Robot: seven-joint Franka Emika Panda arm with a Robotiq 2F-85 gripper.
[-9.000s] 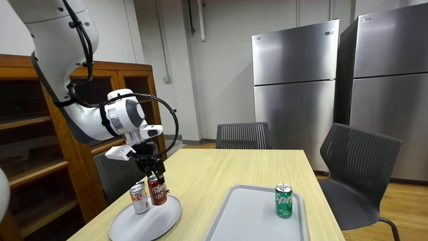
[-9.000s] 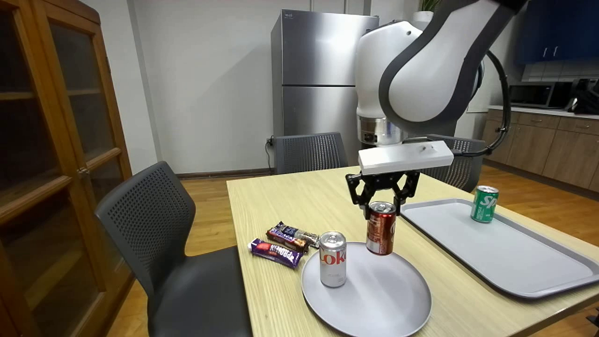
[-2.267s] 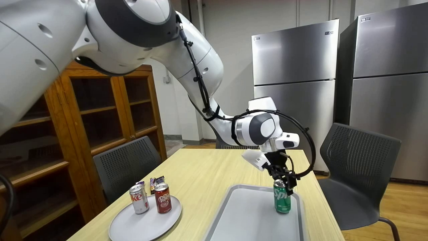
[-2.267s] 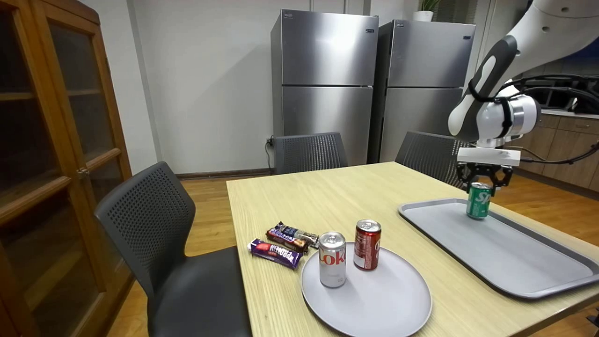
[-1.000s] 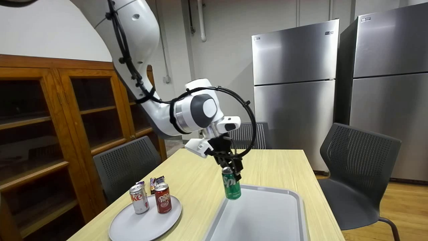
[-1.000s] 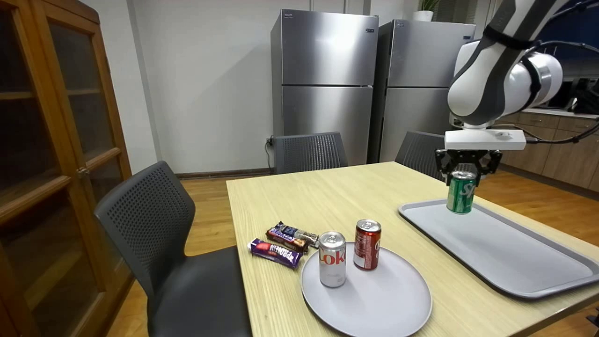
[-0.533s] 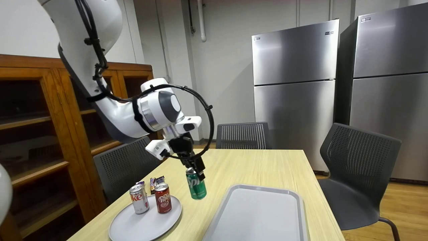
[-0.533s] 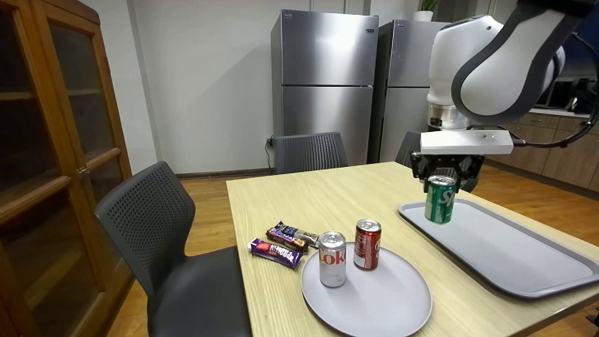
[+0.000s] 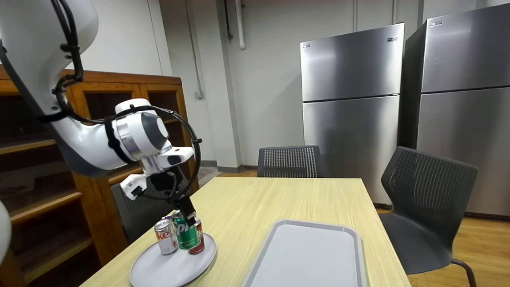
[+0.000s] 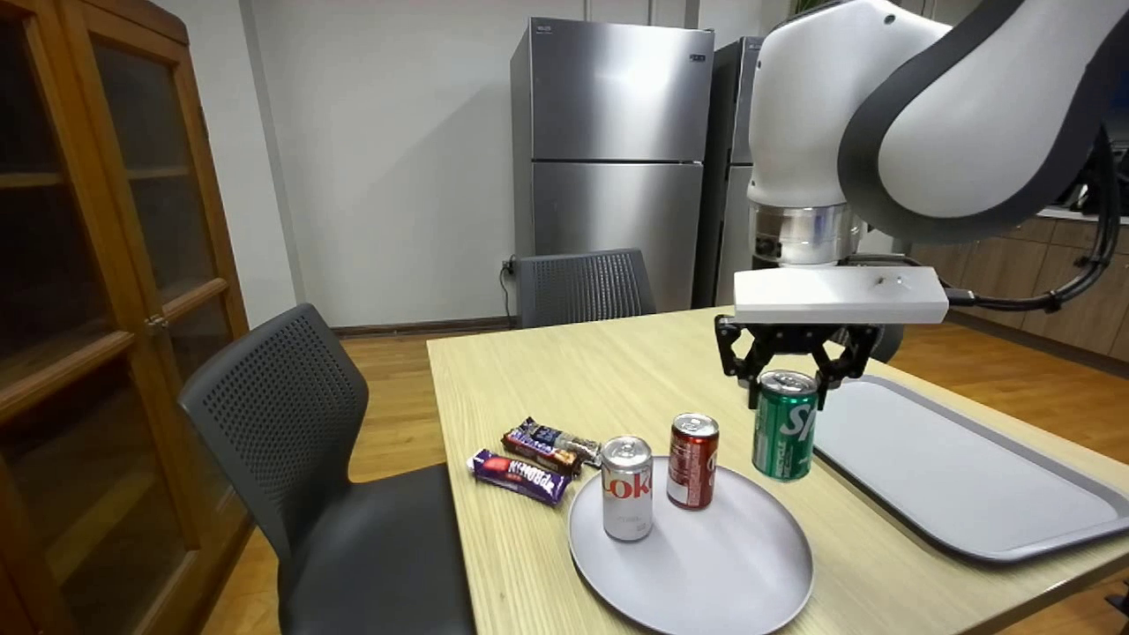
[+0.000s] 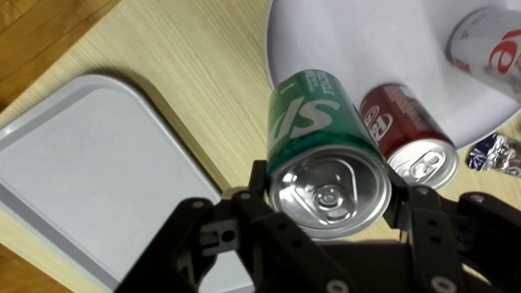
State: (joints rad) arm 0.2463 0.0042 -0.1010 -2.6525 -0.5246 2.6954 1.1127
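Observation:
My gripper is shut on a green Sprite can, with its fingers on either side near the can's top. The can hangs upright, or nearly so, in the air by the rim of the round grey plate. On that plate stand a dark red Dr Pepper can and a silver Diet Coke can. The wrist view shows the green can close beside the red can. In an exterior view the green can partly hides the red one.
A grey tray lies on the wooden table, beside the plate. Several wrapped bars lie at the plate's far side from the tray. Dark chairs stand round the table, and a wooden cabinet is by the wall.
The red can, gripped 9 seconds ago, now stands released on the plate. My gripper has since taken the green can off the tray and carried it across to the plate.

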